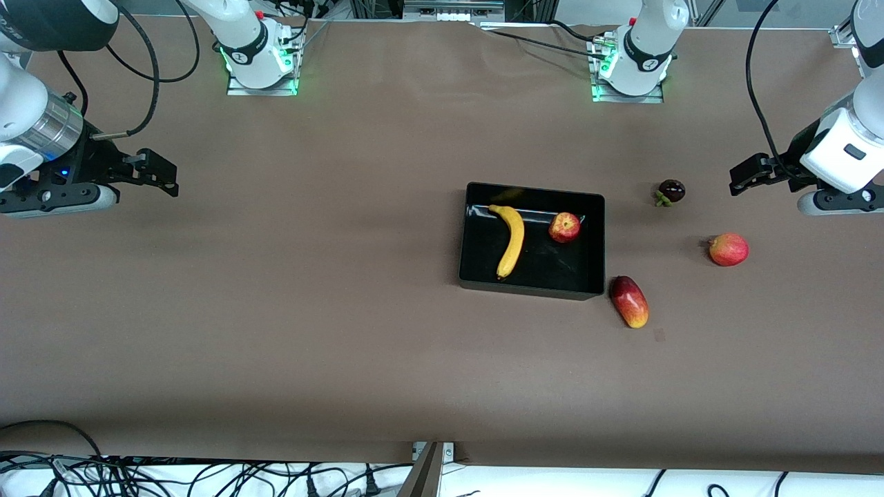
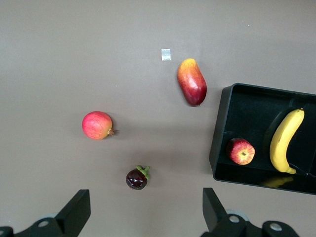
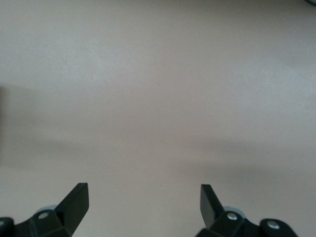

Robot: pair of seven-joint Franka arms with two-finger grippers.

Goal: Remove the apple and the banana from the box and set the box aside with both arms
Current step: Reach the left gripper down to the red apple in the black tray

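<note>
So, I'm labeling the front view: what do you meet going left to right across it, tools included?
Right tool → banana → apple → mango → mangosteen → round red-yellow fruit, left tool above it.

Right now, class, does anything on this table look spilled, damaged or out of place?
Nothing stands out. The banana and apple lie neatly in the black tray; three other fruits sit intact on the table beside it.
</note>
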